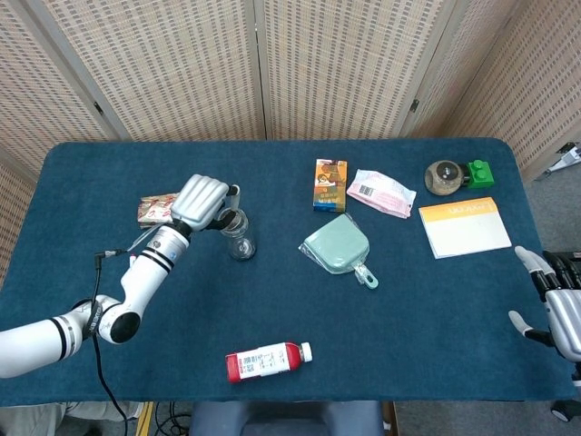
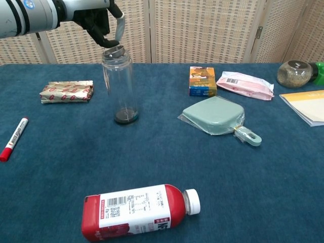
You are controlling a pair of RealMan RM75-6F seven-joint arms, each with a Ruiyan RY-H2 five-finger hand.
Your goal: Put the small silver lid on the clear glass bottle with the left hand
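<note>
The clear glass bottle (image 2: 119, 86) stands upright on the blue table, left of centre, and also shows in the head view (image 1: 241, 238). The small silver lid (image 2: 114, 50) lies slightly tilted on the bottle's mouth. My left hand (image 2: 98, 20) hovers right over the mouth and pinches the lid with its fingertips; seen from the head camera, the left hand (image 1: 200, 202) covers most of the lid. My right hand (image 1: 558, 309) hovers at the table's near right edge, fingers apart and holding nothing.
A red drink bottle (image 2: 139, 210) lies on its side near the front. A green dustpan (image 2: 215, 115) sits right of the glass bottle. A foil pack (image 2: 67, 91) and red marker (image 2: 14, 138) lie at the left. An orange box (image 2: 202, 81), pink packet (image 2: 245, 84), jar (image 2: 290, 73) and notebook (image 2: 306, 106) line the back right.
</note>
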